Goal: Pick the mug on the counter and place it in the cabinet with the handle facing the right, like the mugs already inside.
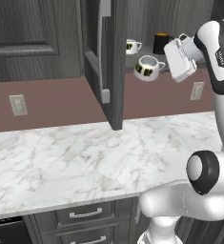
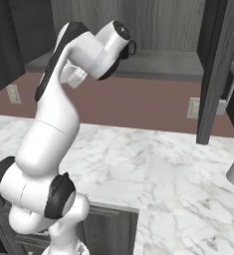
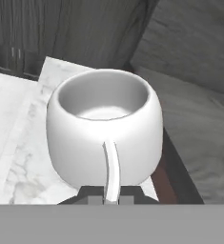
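While you look across the veined white marble worktop [image 1: 75,157], you see the tall dark grey cabinet [image 1: 114,62] standing with its door swung open and its silver bar handle toward you. On the cabinet's shelf [image 1: 147,66] sit two mugs: a squat white mug [image 1: 131,46] with a dark printed band, and further right a glossy black mug [image 1: 161,43] with an orange rim. Your mug [image 1: 148,68] hangs in the air at the shelf's front edge, tilted, white and rounded with a dark green-yellow patch across its side. From the hand view the mug [image 3: 104,128] shows a pale bowl-like inside and its loop handle running down between the jaws [image 3: 110,194], which are clamped on that handle.
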You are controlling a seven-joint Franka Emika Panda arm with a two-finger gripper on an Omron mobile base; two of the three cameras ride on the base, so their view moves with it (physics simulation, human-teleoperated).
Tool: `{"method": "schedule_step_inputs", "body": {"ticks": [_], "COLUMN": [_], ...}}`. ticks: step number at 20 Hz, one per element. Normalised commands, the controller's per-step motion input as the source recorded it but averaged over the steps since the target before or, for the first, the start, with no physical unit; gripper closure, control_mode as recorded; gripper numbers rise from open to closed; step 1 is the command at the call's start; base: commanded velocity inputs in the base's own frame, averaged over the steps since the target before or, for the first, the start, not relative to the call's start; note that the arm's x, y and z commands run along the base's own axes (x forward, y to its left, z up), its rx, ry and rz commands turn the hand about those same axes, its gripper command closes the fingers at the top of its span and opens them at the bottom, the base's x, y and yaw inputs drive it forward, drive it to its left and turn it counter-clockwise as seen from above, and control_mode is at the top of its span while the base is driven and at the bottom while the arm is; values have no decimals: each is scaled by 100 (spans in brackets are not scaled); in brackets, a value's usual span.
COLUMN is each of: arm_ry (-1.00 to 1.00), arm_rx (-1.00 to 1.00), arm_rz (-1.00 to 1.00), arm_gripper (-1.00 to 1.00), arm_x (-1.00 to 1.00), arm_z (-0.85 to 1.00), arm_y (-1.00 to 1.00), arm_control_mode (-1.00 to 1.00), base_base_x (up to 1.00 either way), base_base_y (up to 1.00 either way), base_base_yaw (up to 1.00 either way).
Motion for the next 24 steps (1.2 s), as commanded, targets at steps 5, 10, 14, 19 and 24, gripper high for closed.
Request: {"method": "schedule_step_inputs", "body": {"ticks": [5, 10, 14, 19, 24], "arm_ry": [20, 19, 8, -1, -3], "arm_rx": [6, 6, 1, -1, -1], "arm_rz": [0, -1, 0, 0, 0], "arm_gripper": [100, 100, 100, 100, 100], "arm_x": [12, 7, 1, 2, 9], "arm_z": [46, 2, -10, 0, -4], "arm_y": [-4, -15, -9, -8, -2], "arm_control_mode": [-100, -100, -100, -100, -100], "base_base_x": [0, 0, 0, 0, 0], "base_base_y": [0, 0, 0, 0, 0], "base_base_yaw": [0, 0, 0, 0, 0]}}
